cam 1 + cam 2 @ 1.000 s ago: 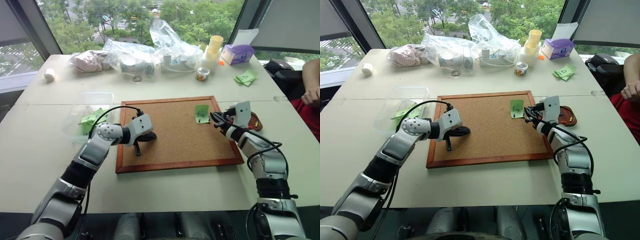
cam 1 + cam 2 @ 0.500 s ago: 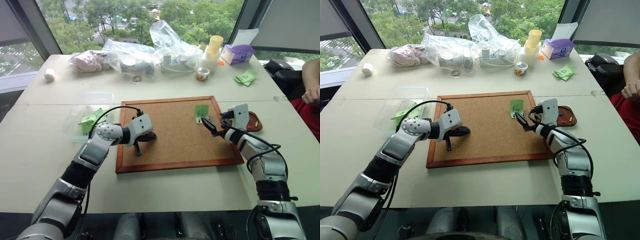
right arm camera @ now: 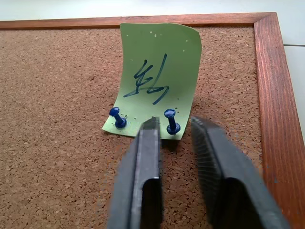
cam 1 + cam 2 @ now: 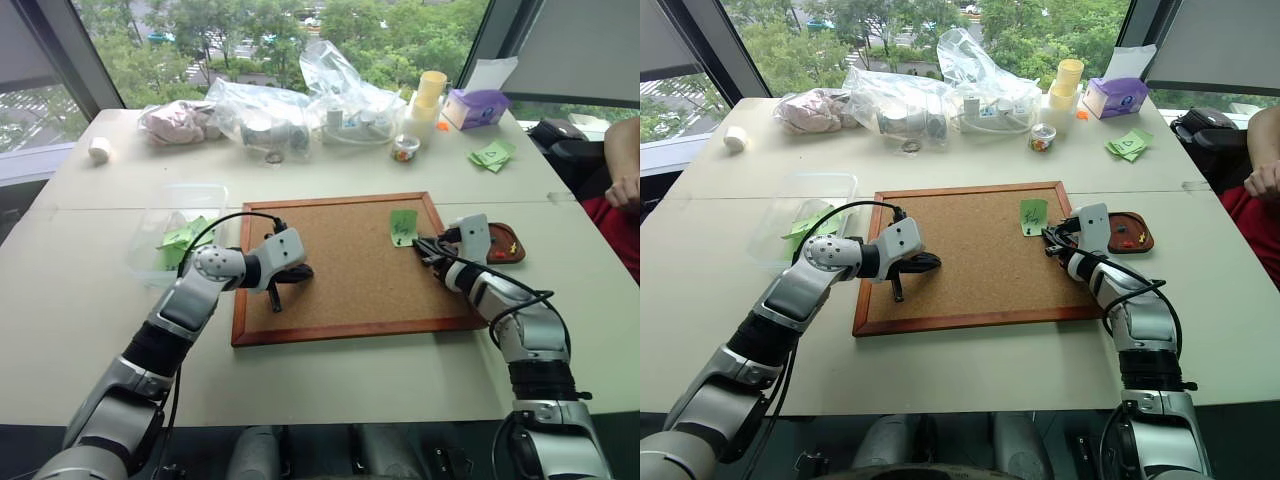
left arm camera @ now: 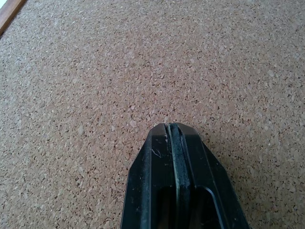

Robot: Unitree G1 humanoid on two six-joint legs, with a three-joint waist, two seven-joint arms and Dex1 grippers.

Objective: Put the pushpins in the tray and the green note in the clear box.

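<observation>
Right gripper (image 3: 174,125) low over the corkboard (image 3: 62,95), black fingers (image 3: 147,143) parted by a narrow gap and gripping nothing. Two blue pushpins (image 3: 170,120) stuck through the bottom edge of the green note (image 3: 159,71), one at each lower corner; the nearer one just beyond the gap between the fingertips. Note curling up off the cork near the board's far right corner. Round reddish-brown tray (image 4: 505,243) on the table just outside the board's right frame, close behind the right wrist; clear box (image 4: 180,215) well apart, off the board's left side, with other green slips inside. Left gripper (image 5: 171,129) clenched empty, tip resting at the cork surface.

Step in hand, as judged: pulling the nearer pin. Centre its blue head between the pads, close on the head rather than the paper, then draw straight out along the shank to avoid tearing the slip.

Writing: one dark handwritten scribble on the note, not readable as a word. No brand or label legible.
</observation>
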